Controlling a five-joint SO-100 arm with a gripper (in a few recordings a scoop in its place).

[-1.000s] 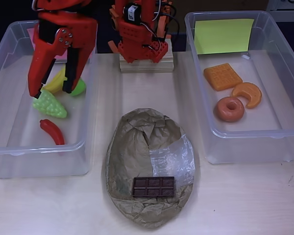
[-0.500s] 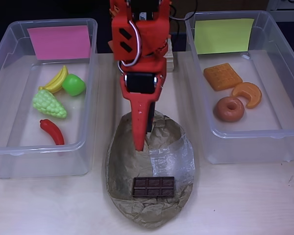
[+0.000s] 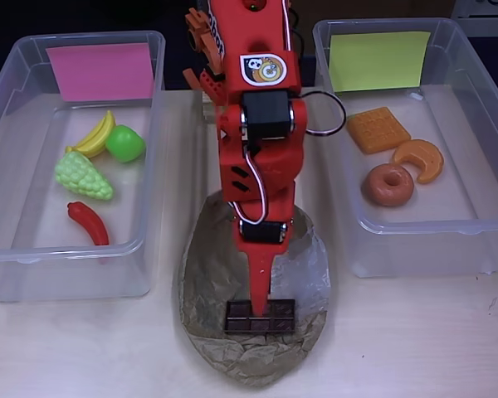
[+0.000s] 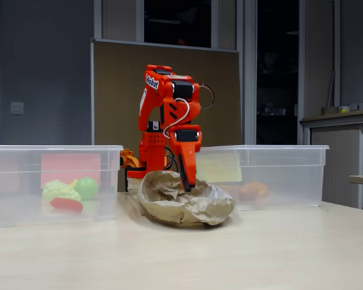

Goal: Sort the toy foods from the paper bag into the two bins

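The gripper [image 3: 258, 313] had swung from the pink-labelled bin [image 3: 8, 108] down onto the chocolate bar [image 3: 278, 316] near the paper bag's [image 3: 207, 274] front edge, the last toy left; whether its jaws were apart, I couldn't tell.

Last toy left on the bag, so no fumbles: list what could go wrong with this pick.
1. The pincer comes down onto the flat chocolate bar, which lies on crumpled paper bag; the fingers could slide off or pinch paper along with it.
2. Lifting might drag the light bag across the table.
3. The arm hides part of the bar in the overhead view, so alignment is hard to confirm.
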